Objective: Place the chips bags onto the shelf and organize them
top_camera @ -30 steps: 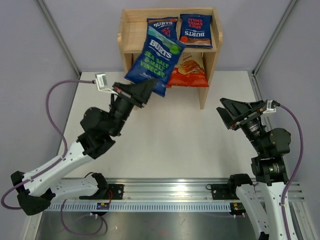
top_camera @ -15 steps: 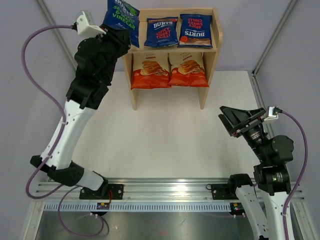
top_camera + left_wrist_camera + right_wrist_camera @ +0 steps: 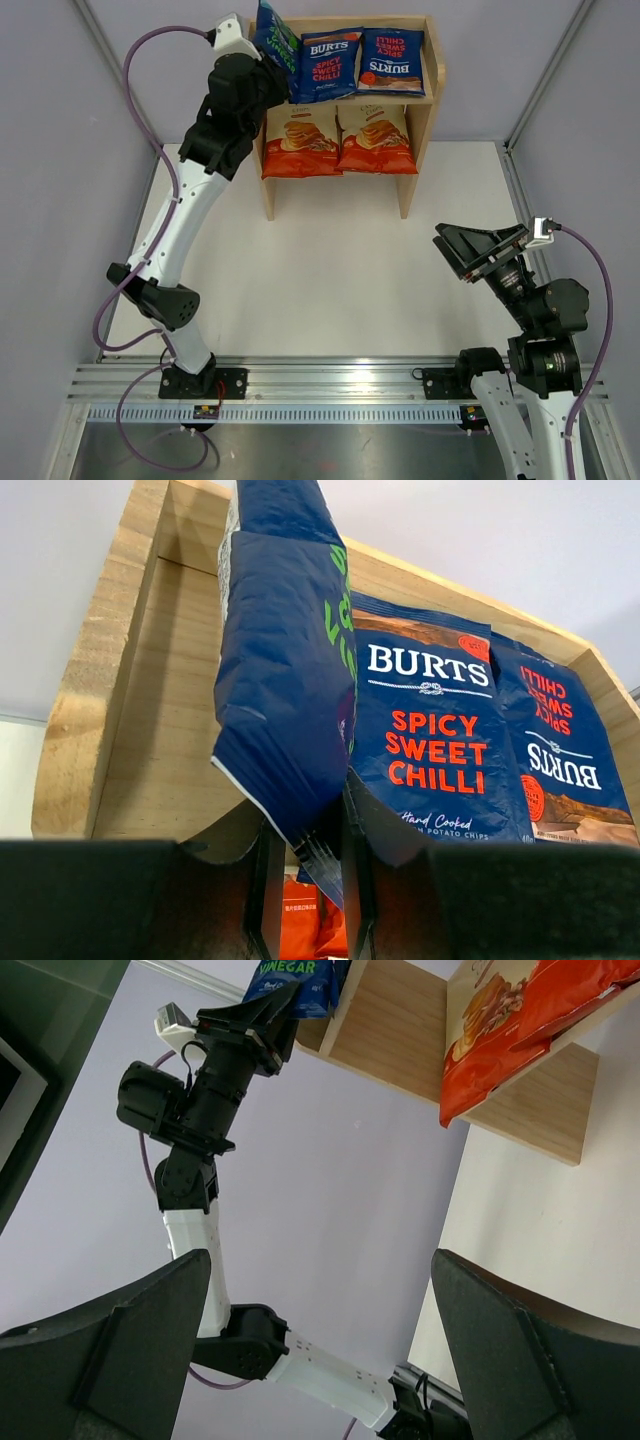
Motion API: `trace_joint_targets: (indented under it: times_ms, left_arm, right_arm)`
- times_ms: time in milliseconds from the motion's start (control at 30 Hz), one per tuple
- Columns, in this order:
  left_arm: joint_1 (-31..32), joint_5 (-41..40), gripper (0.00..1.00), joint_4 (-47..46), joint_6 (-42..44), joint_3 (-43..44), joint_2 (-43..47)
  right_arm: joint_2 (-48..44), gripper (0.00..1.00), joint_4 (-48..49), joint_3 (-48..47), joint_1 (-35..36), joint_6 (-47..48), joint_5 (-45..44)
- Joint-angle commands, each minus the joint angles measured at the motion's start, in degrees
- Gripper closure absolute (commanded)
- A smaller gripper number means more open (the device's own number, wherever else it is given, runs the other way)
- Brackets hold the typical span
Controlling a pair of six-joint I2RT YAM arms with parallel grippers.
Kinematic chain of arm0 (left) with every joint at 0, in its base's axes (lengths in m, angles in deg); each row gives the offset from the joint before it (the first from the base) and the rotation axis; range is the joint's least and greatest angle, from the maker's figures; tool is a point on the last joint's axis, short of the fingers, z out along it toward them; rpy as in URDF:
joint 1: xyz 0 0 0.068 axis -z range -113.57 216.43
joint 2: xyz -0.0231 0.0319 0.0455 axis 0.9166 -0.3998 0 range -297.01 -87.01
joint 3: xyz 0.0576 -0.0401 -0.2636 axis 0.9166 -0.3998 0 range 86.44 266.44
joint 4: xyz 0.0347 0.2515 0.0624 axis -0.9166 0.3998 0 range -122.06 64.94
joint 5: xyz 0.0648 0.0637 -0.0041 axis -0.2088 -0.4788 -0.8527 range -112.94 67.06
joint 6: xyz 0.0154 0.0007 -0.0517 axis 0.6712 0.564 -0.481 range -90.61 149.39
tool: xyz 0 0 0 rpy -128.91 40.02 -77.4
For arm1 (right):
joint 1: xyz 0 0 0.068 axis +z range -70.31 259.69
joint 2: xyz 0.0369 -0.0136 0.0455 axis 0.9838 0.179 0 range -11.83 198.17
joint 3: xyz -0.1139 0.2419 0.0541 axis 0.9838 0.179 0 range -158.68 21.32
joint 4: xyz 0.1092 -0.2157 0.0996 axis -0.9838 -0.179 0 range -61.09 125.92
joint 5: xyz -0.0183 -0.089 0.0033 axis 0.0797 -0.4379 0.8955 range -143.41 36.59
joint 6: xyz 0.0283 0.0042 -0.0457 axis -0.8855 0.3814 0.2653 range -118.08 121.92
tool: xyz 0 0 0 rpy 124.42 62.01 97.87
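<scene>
My left gripper is raised to the left end of the shelf and is shut on the bottom seam of a dark blue chips bag with green lettering. In the left wrist view that bag stands on edge over the wooden top tier, pinched in my left gripper. It is next to a flat "Spicy Sweet Chilli" bag, with another blue bag beyond. Two orange-red bags lie on the lower tier. My right gripper hangs open and holds nothing.
The white table stretches in front of the shelf. Grey walls close both sides. A metal rail runs along the near edge. Purple cables loop off both arms. The right wrist view shows my left arm against the wall.
My left arm has lifted the green-lettered bag from in front of the shelf, up past its left side, and then right to the top tier's left end. The right arm barely moved.
</scene>
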Motion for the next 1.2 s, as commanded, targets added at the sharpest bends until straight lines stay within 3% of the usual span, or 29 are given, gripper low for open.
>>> trace_joint_targets:
  times_ms: [0,267,433,533,767,900,933,1000,1167]
  left_arm:
    - [-0.5,4.1,1.0,-1.4,-2.3,0.1,0.6]
    - [-3.1,9.6,1.0,-5.7,-15.4,-9.2,3.7]
    - [-4.6,12.6,0.98,-6.3,-20.2,-9.9,3.0]
    - [-4.9,14.0,0.91,-6.4,-22.8,-10.0,2.6]
    - [-5.2,15.4,0.89,-6.4,-29.5,-11.9,2.2]
    - [-5.2,14.1,0.76,-5.4,-30.2,-12.6,2.7]
    - [-5.2,13.9,0.67,-4.6,-30.2,-12.2,2.6]
    - [-5.2,12.7,0.58,-2.9,-29.4,-10.9,2.6]
    - [-5.2,9.7,0.43,1.5,-27.8,-10.4,4.1]
  right_arm:
    - [-0.5,0.01,1.4,-0.3,0.4,0.6,2.3]
    - [-1.4,0.01,0.6,0.1,0.4,0.4,2.7]
    - [-1.6,0.01,0.3,-0.1,0.4,0.4,2.6]
    - [-1.3,0.01,-0.2,-0.8,0.4,0.7,2.7]
    - [-1.7,0.01,0.3,0.2,0.4,-0.3,2.8]
    - [-1.7,0.01,-0.1,-0.2,0.4,-0.2,2.9]
    - [-1.7,0.01,-0.2,-0.3,0.4,-0.1,2.9]
    - [-1.7,0.01,-0.2,-0.3,0.4,0.0,2.9]
    - [-1.7,0.01,0.2,-0.3,0.4,-0.3,3.2]
